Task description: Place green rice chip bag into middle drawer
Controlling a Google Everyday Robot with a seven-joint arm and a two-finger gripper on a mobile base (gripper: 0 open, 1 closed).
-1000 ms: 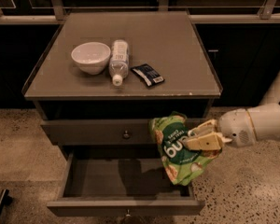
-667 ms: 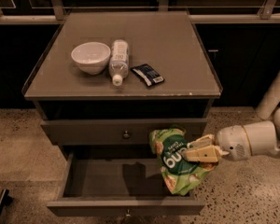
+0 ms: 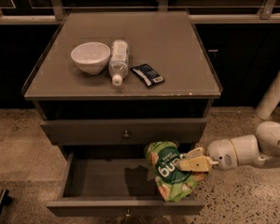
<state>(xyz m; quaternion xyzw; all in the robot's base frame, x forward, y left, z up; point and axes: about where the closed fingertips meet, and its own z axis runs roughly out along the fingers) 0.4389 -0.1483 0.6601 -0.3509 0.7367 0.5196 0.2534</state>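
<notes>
The green rice chip bag (image 3: 170, 172), light green with white lettering on a dark oval, hangs over the right end of the open middle drawer (image 3: 102, 180). Its lower part reaches down to the drawer's front panel (image 3: 84, 207). My gripper (image 3: 193, 158) comes in from the right on a white arm (image 3: 252, 149) and is shut on the bag's right edge with its tan fingers (image 3: 199, 164). The drawer is pulled out and its grey-brown tray shows nothing inside to the left of the bag.
Above the open drawer is a shut drawer with a round knob (image 3: 126, 135). On the cabinet top (image 3: 177, 55) stand a white bowl (image 3: 90, 57), a lying water bottle (image 3: 118, 60) and a small dark-blue packet (image 3: 147, 74). Speckled floor lies around.
My gripper has moved down and a little left with the bag. The bag has gone from in front of the shut drawer to over the open drawer's right end.
</notes>
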